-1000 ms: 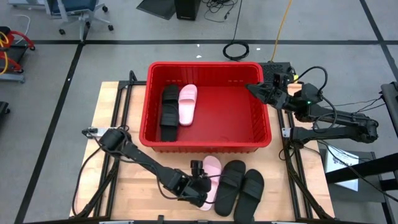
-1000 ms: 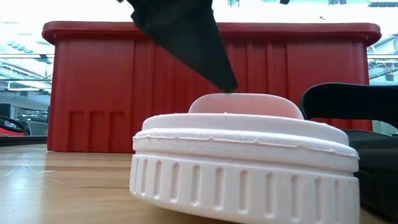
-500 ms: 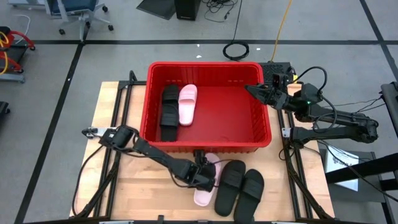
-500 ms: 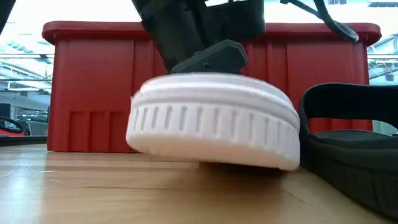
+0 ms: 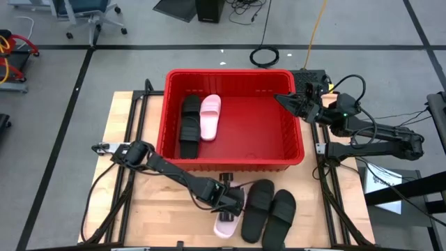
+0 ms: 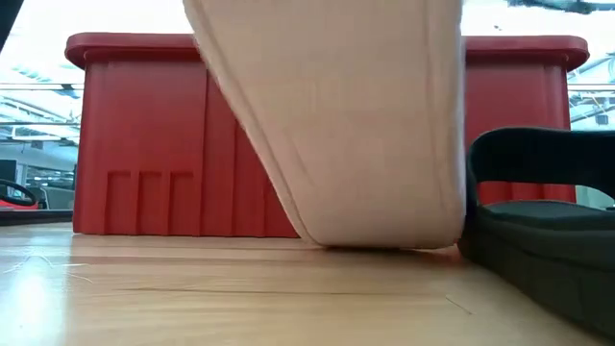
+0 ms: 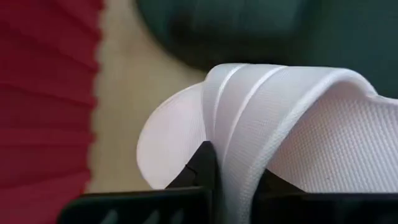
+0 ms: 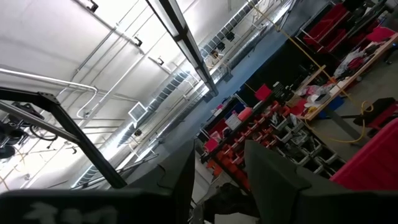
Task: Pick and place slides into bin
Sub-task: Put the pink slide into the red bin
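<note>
Now left claw grips the pink slide by its strap, heel tipped off the bench for transfer into the bin; right claw hovers at the bin's rim, fingers narrowly apart, clear of the drop zone.

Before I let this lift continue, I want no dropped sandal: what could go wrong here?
The left gripper holds the pink slide only by its strap, toe end hanging down near the table, so it may swing or slip out. It hangs right beside the black slides and could drag one. It must also clear the near wall of the bin.
</note>
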`<state>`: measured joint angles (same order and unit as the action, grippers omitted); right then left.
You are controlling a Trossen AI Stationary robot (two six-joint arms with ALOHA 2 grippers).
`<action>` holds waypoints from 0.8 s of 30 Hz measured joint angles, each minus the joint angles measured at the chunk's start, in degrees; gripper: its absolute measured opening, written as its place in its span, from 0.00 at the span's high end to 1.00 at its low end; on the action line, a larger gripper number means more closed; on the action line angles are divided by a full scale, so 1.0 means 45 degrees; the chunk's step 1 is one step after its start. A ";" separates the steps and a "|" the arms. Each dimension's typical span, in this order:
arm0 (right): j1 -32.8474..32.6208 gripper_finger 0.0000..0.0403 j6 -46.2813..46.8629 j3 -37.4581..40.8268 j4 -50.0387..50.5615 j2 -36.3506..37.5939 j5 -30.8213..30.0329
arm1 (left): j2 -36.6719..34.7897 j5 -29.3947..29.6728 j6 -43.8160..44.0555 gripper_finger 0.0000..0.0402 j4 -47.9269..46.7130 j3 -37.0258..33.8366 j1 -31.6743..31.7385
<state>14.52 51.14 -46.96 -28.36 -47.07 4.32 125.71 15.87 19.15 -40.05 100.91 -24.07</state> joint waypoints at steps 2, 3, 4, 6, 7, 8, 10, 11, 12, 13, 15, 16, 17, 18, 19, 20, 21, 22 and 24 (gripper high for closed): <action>0.0000 0.68 -0.0199 0.0000 0.0024 -0.0005 0.0000 | 0.0000 -0.0579 0.0064 0.95 -0.0760 0.0511 -0.0107; 0.0000 0.68 -0.0250 0.0000 0.0046 -0.0005 0.0000 | 0.0000 -0.0646 0.0088 0.95 -0.1232 0.0763 -0.0188; 0.0000 0.68 -0.0276 0.0000 0.0080 -0.0005 0.0000 | 0.0004 -0.0621 0.0106 0.95 -0.1726 0.1019 -0.0254; 0.0000 0.68 -0.0282 0.0000 0.0113 -0.0057 0.0000 | 0.0000 -0.0297 0.0150 0.97 -0.2658 0.1417 -0.0358; 0.0000 0.68 -0.0282 0.0000 0.0125 -0.0099 -0.0001 | 0.0000 -0.0124 0.0186 0.98 -0.3155 0.1587 -0.0400; 0.0000 0.68 -0.0282 0.0000 0.0134 -0.0159 0.0000 | 0.0000 0.0073 0.0195 0.99 -0.3550 0.1713 -0.0409; 0.0000 0.68 -0.0280 0.0000 0.0131 -0.0288 0.0000 | 0.0000 0.0280 0.0120 0.98 -0.4031 0.1876 -0.0375; 0.0000 0.68 -0.0251 0.0000 0.0125 -0.0346 0.0000 | 0.0000 0.0288 0.0095 0.98 -0.4094 0.1918 -0.0354; 0.0000 0.68 -0.0218 0.0000 0.0106 -0.0411 0.0000 | -0.0013 0.0289 0.0078 0.97 -0.4194 0.1987 -0.0346; 0.0000 0.68 -0.0201 0.0000 0.0087 -0.0474 0.0006 | -0.0096 0.0286 0.0077 0.96 -0.4351 0.2010 -0.0346; 0.0000 0.68 -0.0143 0.0000 0.0088 -0.0585 0.0029 | -0.0274 0.0172 0.0128 0.96 -0.4587 0.2010 -0.0361; 0.0000 0.68 -0.0037 0.0000 0.0105 -0.0611 0.0034 | -0.0423 0.0147 0.0179 0.97 -0.4561 0.2010 -0.0363; -0.0004 0.68 0.0047 0.0000 0.0090 -0.0652 0.0036 | -0.0577 0.0124 0.0193 0.98 -0.4484 0.2010 -0.0376; -0.0002 0.68 0.0077 0.0000 -0.0006 -0.0709 0.0037 | -0.0751 0.0002 0.0186 0.99 -0.4404 0.2015 -0.0376; 0.0000 0.68 0.0090 -0.0002 -0.0062 -0.0732 0.0039 | -0.0951 -0.0154 0.0168 0.99 -0.4313 0.2015 -0.0366; 0.0000 0.68 0.0111 0.0000 -0.0029 -0.0737 0.0039 | -0.1175 -0.0269 0.0152 0.99 -0.4167 0.2015 -0.0361; 0.0000 0.68 0.0145 0.0000 -0.0015 -0.0743 0.0040 | -0.1382 -0.0409 0.0149 0.98 -0.3912 0.2018 -0.0361; -0.0003 0.68 0.0145 0.0000 -0.0019 -0.0747 0.0044 | -0.1621 -0.0621 0.0108 0.97 -0.3553 0.2020 -0.0353; -0.0001 0.68 0.0126 0.0000 -0.0042 -0.0747 0.0053 | -0.2155 -0.0962 -0.0040 0.96 -0.2925 0.2020 -0.0354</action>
<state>14.52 51.71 -46.96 -28.55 -50.43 4.56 116.01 11.54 18.97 -53.22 110.00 -25.66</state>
